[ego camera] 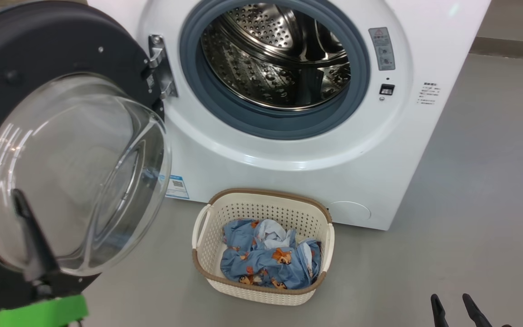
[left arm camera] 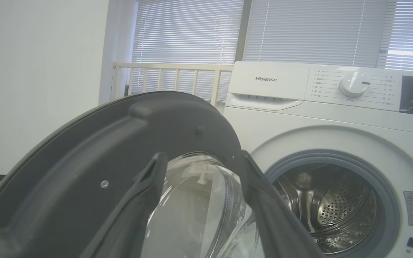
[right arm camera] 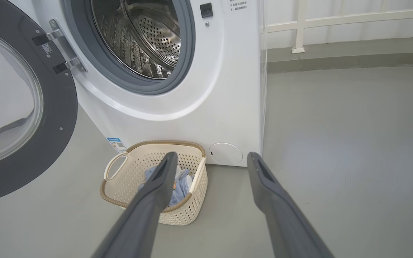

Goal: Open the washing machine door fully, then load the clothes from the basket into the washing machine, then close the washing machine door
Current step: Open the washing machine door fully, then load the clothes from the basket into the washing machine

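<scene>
The washing machine [ego camera: 288,150] stands white on the grey floor [ego camera: 470,204], and its steel drum [ego camera: 279,54] shows through the round opening. The washing machine door [ego camera: 39,59] stands wide open on the hinge at the left of that opening in the head view. Its dark grey inner face and bulging glass bowl face outward. The basket [ego camera: 261,200] sits on the floor just in front of the machine's lower front, below the opening. The clothes [ego camera: 266,263] lie inside the basket: blue fabric printed with orange-brown animals, with some white on top. The left tool [left arm camera: 202,154] is at the door, left of the machine. Its fingers are spread wide with the glass bowl between them, and I cannot tell whether they touch it. The right tool [right arm camera: 212,154] hangs well out in front of the machine, toward its right side, fingers wide apart and holding nothing.
</scene>
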Robot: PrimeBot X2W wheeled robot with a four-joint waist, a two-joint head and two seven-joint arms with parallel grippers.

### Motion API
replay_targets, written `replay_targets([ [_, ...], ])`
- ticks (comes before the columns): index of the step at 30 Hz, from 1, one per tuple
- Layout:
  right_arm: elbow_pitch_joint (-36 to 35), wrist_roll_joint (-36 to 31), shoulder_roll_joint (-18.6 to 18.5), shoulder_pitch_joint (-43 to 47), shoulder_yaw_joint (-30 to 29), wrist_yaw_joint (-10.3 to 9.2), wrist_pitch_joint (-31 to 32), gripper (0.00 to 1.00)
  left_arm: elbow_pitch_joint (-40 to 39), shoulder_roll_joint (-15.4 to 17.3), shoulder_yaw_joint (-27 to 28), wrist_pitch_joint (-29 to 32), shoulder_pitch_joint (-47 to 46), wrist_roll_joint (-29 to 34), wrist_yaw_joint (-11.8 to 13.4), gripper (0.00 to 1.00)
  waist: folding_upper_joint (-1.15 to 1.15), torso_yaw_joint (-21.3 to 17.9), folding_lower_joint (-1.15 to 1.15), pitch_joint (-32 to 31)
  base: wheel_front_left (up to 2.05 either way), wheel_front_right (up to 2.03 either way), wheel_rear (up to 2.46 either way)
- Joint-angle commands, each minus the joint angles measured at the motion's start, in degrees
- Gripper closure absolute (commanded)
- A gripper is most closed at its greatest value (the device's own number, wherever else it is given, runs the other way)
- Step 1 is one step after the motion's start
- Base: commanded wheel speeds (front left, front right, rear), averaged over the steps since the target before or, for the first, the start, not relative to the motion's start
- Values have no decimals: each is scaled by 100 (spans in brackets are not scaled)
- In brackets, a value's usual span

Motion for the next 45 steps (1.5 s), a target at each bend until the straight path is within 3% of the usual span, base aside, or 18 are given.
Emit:
replay_targets([
  [1,-153,1,-101,-228,187,10,-69,0,-242,77,66,46,-58,38,-40,0,0,-68,0,12,0,0,0],
  [4,-215,-4,-129,-292,259,10,-69,0,-252,68,-376,149,146,-67,-190,0,0,-252,0,31,0,0,0],
  [11,-365,-38,-149,-380,357,10,-69,0,295,61,-764,166,583,-271,-349,0,0,-669,0,64,0,0,0],
  [23,-416,-100,-186,-383,323,10,-69,0,1338,102,-860,-74,1237,-528,-654,0,0,-1175,0,65,0,0,0],
  [36,-428,-190,-140,-320,131,10,-69,0,2046,83,-751,-200,1288,-460,-709,0,0,-1120,0,-55,0,0,0],
  [45,-436,-232,-133,-315,107,10,-69,0,2075,61,-677,-205,1272,-420,-722,0,0,-1032,0,-91,0,0,0],
])
